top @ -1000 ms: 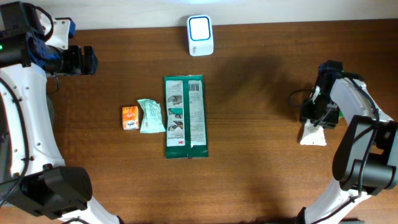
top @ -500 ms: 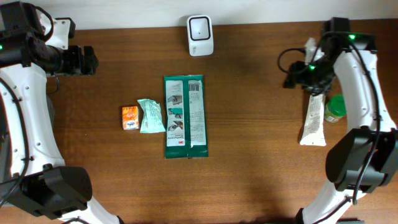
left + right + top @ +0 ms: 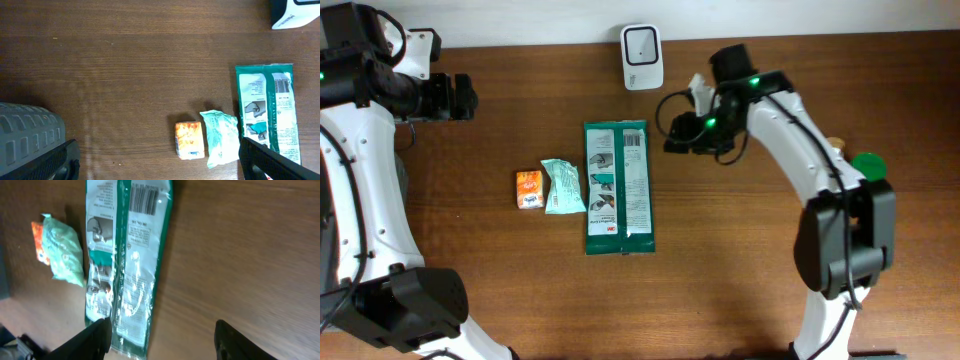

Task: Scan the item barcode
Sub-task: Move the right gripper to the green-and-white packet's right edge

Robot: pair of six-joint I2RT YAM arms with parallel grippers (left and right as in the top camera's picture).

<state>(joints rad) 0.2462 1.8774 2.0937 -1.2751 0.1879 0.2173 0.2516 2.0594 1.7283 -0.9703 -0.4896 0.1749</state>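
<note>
Green packet (image 3: 617, 187) points barcode-end at scanner (image 3: 642, 57); left end effector (image 3: 157, 162) wide, right end effector (image 3: 162, 332) part open.

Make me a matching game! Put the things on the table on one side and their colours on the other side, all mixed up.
Things:
1. scanner
2. long packet
3. small box
4. crumpled pouch

Colours:
A. orange
B. pale mint
C. white
D. dark green

Pairs: 1-C, 2-D, 3-A, 4-B
</note>
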